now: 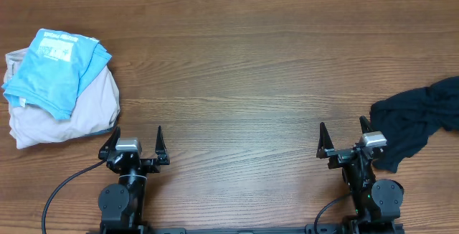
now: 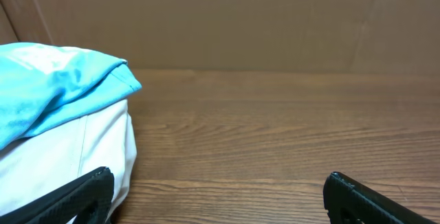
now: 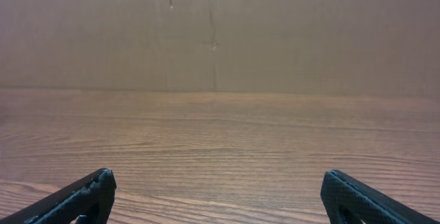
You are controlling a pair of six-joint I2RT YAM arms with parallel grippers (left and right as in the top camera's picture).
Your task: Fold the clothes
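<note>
Both arms parked at the near edge of the brown wooden tabletop (image 1: 244, 62). My left hand (image 1: 138, 130) has its fingers spread wide and nothing between them. My right hand (image 1: 343, 123) is the same, wide apart and empty.

Clothes lie in two places.
- Far left: a light blue T-shirt with a white printed panel (image 1: 54, 69) lies on top of a beige soft garment (image 1: 79, 115). The stack looks compact and squared off; I judge these two already folded, though I can't check the underside. The left wrist view shows the stack just ahead and left of my left fingers, not touching them.
- Far right: a black crumpled garment (image 1: 419, 115), bunched, running off the right edge of the overhead view. Its near corner lies just beside my right hand; whether it touches the outer finger I can't tell. It does not show in the right wrist view.

Step in hand, as I read it: start of the black garment, not yet grasped.

Next move calls for swinging the right hand outward to the black cloth, pinching an edge rather than the bunch, and dragging it toward the middle. The left hand should join there to spread it flat before any fold.
</note>
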